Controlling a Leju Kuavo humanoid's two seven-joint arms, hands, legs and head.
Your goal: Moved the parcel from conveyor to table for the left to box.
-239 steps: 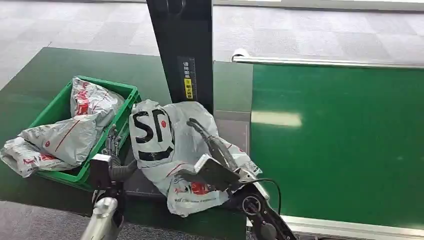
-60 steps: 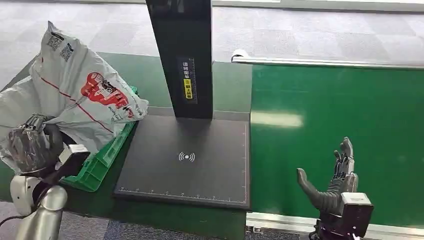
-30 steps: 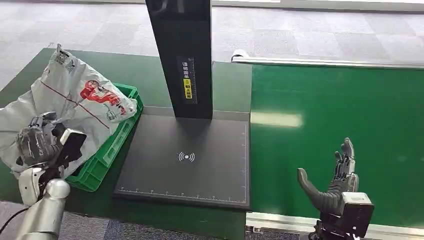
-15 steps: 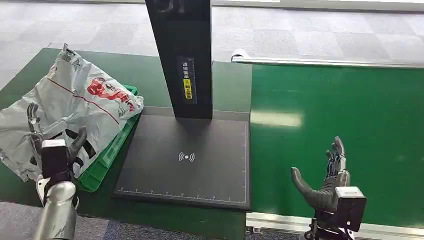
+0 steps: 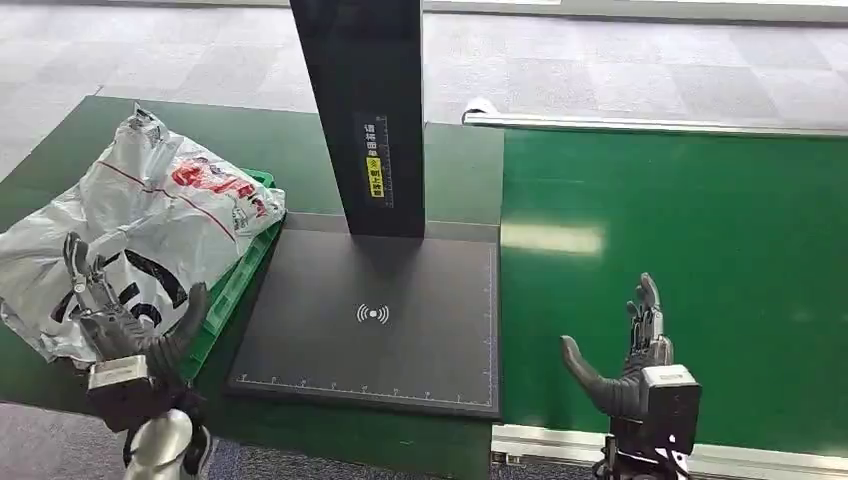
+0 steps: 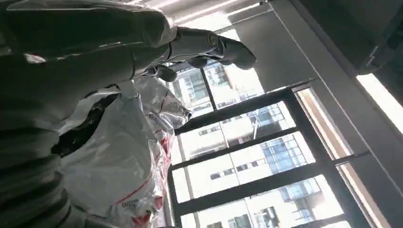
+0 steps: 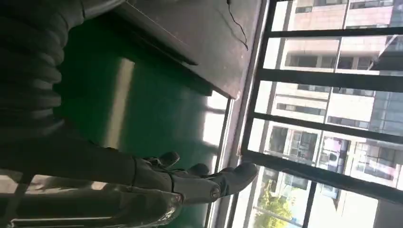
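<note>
entry: boxing step, as i read it, looks finished; white courier parcel (image 5: 150, 230) lies heaped on the green crate (image 5: 232, 282) at the table's left end, spilling over its near rim. my left hand (image 5: 125, 325) hovers just in front of it, fingers spread, holding nothing. my right hand (image 5: 632, 365) stands over the green conveyor belt (image 5: 680, 260), fingers apart, empty. next, i judge: wait for another parcel on the belt. left wrist view adds the parcel's crinkled film close behind the thumb (image 6: 209, 45); right wrist view adds windows beyond the belt edge

High head view; upturned wrist views
</note>
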